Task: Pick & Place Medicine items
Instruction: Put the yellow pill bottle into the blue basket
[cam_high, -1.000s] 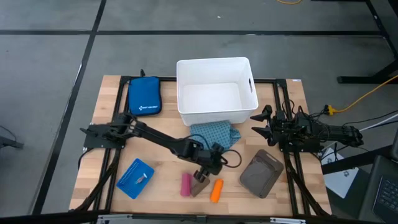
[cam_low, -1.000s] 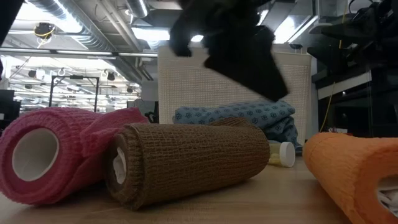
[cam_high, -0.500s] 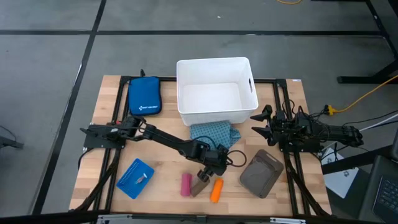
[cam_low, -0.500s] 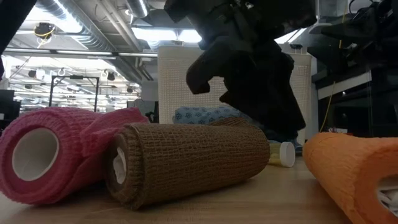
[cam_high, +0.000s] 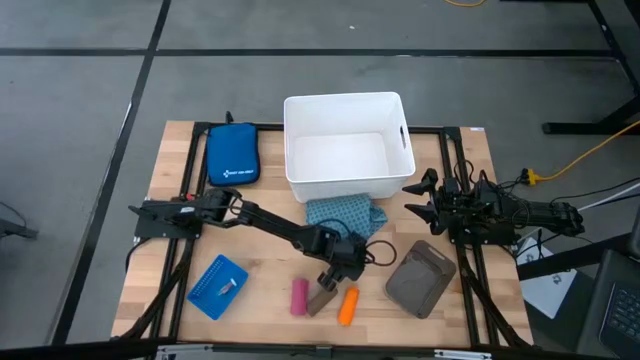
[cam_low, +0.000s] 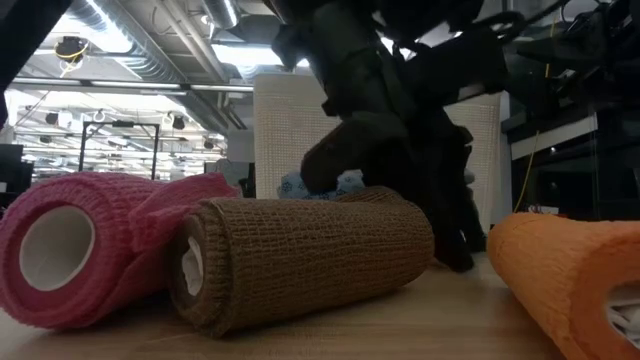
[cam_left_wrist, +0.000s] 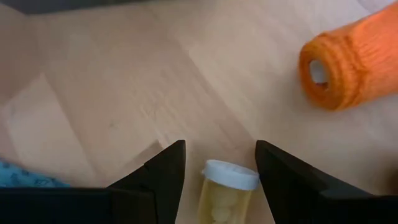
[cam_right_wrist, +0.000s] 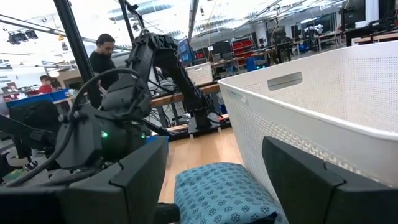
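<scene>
While fingers (cam_left_wrist: 163, 180) straddle it, pill bottle (cam_left_wrist: 222, 190) lies lengthwise, cap outward.

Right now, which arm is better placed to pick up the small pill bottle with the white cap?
Left. Its open claw straddles the white-capped yellow pill bottle beside the orange bandage roll. The right claw waits open beside the white plastic basket.

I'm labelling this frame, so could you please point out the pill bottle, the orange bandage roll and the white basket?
pill bottle (cam_left_wrist: 229, 176), left wrist view, on its white cap.
orange bandage roll (cam_left_wrist: 348, 65), left wrist view, on its side.
white basket (cam_high: 347, 101), high view, on its far rim.
</scene>
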